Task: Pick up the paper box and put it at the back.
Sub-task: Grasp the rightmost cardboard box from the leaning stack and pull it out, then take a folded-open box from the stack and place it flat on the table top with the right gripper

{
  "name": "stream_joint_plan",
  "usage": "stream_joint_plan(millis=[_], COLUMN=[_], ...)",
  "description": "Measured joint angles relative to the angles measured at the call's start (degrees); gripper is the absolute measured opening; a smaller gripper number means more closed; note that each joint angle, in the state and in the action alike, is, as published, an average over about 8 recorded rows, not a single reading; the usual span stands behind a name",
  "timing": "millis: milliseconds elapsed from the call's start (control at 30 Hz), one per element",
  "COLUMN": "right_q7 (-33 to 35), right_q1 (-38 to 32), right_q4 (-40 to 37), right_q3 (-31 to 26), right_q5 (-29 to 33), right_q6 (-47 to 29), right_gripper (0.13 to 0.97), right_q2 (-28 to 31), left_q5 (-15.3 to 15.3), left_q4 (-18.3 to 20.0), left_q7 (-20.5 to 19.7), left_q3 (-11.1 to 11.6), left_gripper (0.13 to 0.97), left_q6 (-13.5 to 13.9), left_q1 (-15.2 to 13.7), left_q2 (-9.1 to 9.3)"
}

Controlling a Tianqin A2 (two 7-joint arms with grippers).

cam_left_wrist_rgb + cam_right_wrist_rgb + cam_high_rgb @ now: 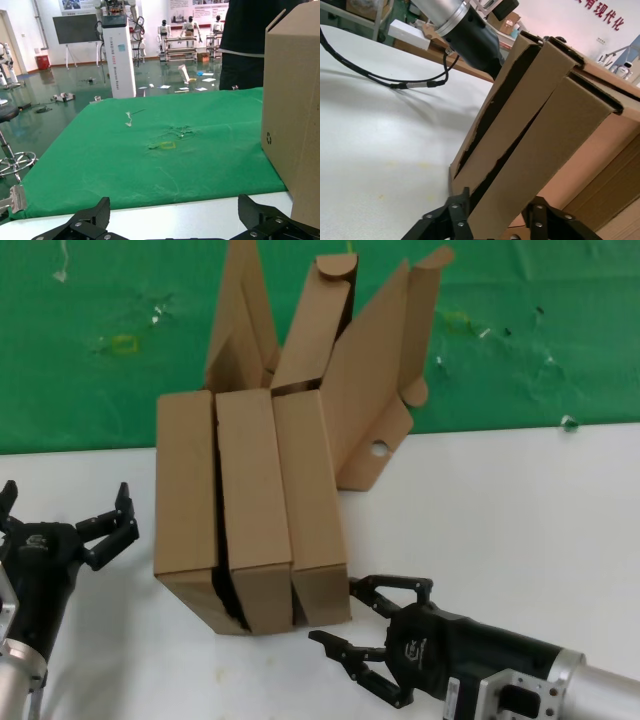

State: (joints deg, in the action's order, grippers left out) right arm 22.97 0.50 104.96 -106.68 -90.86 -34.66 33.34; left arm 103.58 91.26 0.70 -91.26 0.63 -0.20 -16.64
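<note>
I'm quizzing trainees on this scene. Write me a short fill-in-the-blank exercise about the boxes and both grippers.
1. ____ brown paper boxes stand side by side on the white tabletop.
2. Behind them lies a cloth coloured ____.
3. The right gripper, fingers ____, sits at the boxes' near end.
4. The left gripper waits open on the ____ side of the boxes.

Missing words: three; green; open; left

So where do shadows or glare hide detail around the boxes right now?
Head view: the gaps between the three upright brown boxes are black, and the white tabletop has a soft grey shadow beside the left arm. Right wrist view: the box edges are soft and the slits dark. Left wrist view: the floor beyond the green cloth is shiny with reflections.
</note>
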Motion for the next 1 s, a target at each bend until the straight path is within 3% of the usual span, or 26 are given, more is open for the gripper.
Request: stream_joint_plan(millis=[67, 200, 267, 467, 767, 1000], right_q7=[-0.2, -0.8, -1.0, -1.8, -4.5, -11.5], right_q1=[-0.2, -0.6, -0.9, -1.0, 0.3, 2.5], right_q4=[-0.1, -0.3, -0.4, -0.1, 2.6, 7.7], right_q3=[-0.4, -0.8, -0.9, -1.0, -0.1, 4.0], right_q5=[0.0, 0.0, 0.0, 0.2, 1.8, 6.9], right_q6=[0.1, 0.4, 0.5, 1.2, 2.9, 3.6], right_gripper=[0.412, 0.412, 0.372, 0.253, 0.169, 0.162], right_q2=[0.2, 0.7, 0.9, 1.8, 4.3, 9.4], left_q5=[0.0, 0.0, 0.0, 0.0, 0.0, 0.0], left_q4=[0.0, 0.0, 0.0, 0.0, 0.0, 0.0], left_q7=[0.0, 0.0, 0.0, 0.0, 0.0, 0.0], left_q3=[0.0, 0.0, 0.0, 0.0, 0.0, 0.0], left_gripper=[0.813, 0.877, 0.908, 0.943, 0.965, 0.966], left_q6=[0.0, 0.0, 0.0, 0.0, 0.0, 0.0], left_q1=[0.0, 0.0, 0.0, 0.0, 0.0, 0.0], left_q2=[0.0, 0.0, 0.0, 0.0, 0.0, 0.0])
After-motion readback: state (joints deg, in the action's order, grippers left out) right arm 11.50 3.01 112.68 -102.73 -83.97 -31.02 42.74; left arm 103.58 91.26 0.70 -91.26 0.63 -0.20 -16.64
